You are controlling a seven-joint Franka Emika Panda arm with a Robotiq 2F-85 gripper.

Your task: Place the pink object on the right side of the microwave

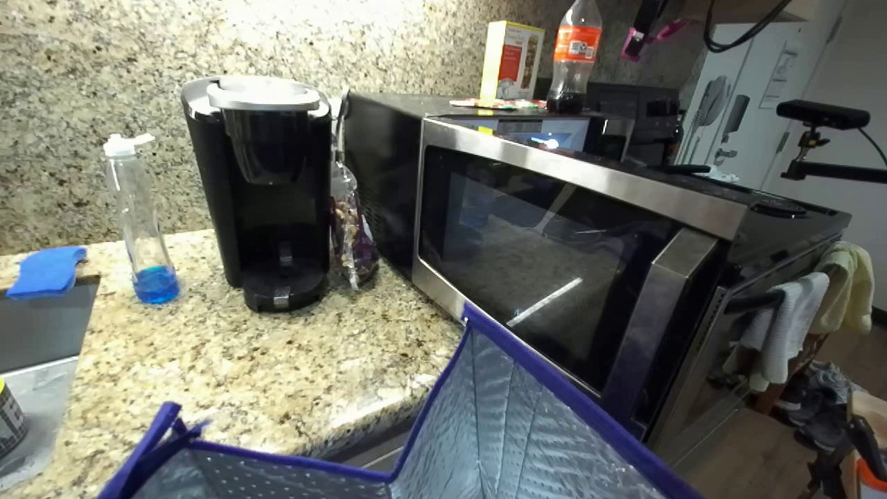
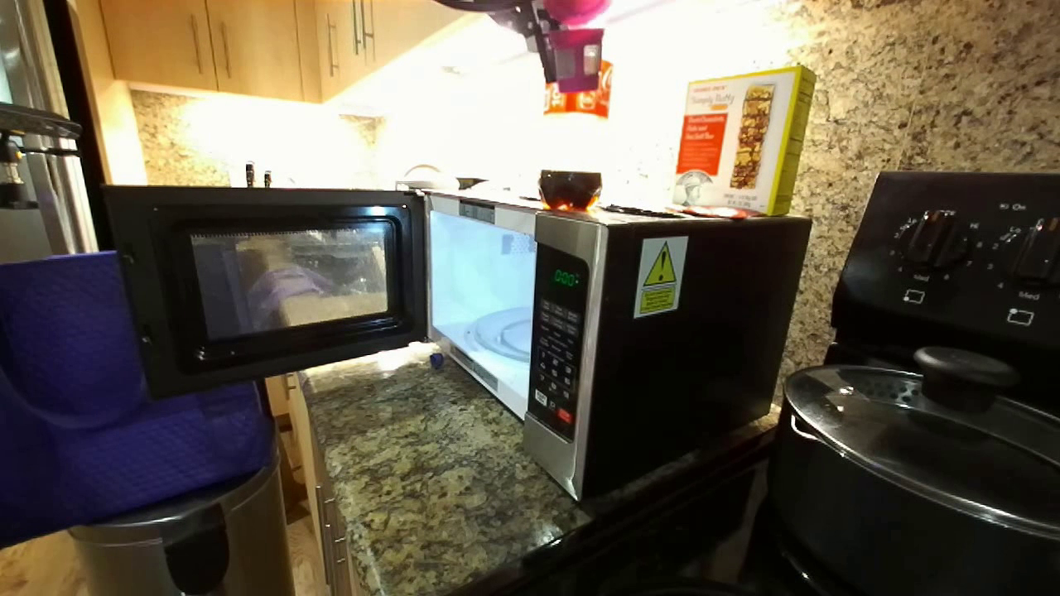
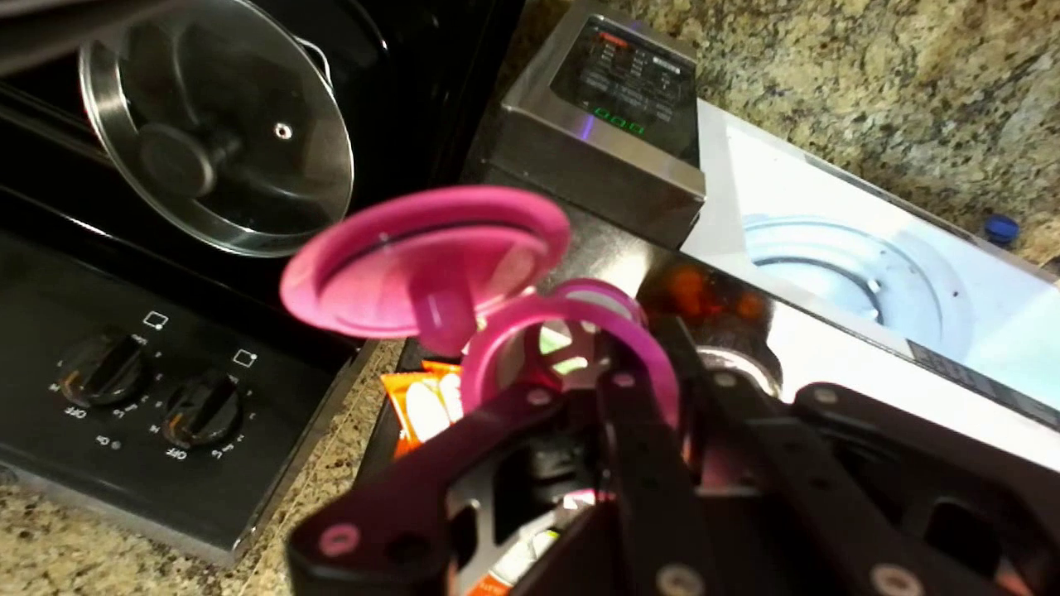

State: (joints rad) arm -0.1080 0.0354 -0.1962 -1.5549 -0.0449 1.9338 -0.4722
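The pink object (image 3: 497, 329) is a small magenta cup with its round lid swung open, seen in the wrist view. My gripper (image 3: 652, 352) is shut on the cup's wall, one finger inside the rim and one outside. In both exterior views the pink object (image 1: 632, 44) (image 2: 577, 62) hangs in the air above the microwave's level, held by my gripper (image 1: 648, 21) (image 2: 542, 50). The microwave (image 2: 691, 348) is black with steel trim. Its door (image 2: 273, 285) stands open and its lit inside shows. It also shows in an exterior view (image 1: 388, 166).
A cola bottle (image 1: 574, 59), a yellow-edged box (image 2: 737, 141) and wrappers (image 3: 422, 406) stand or lie on the microwave. A lidded pot (image 2: 903, 472) is on the stove beside it. A coffee maker (image 1: 263, 194) and a purple bag (image 1: 513, 388) are near the open door.
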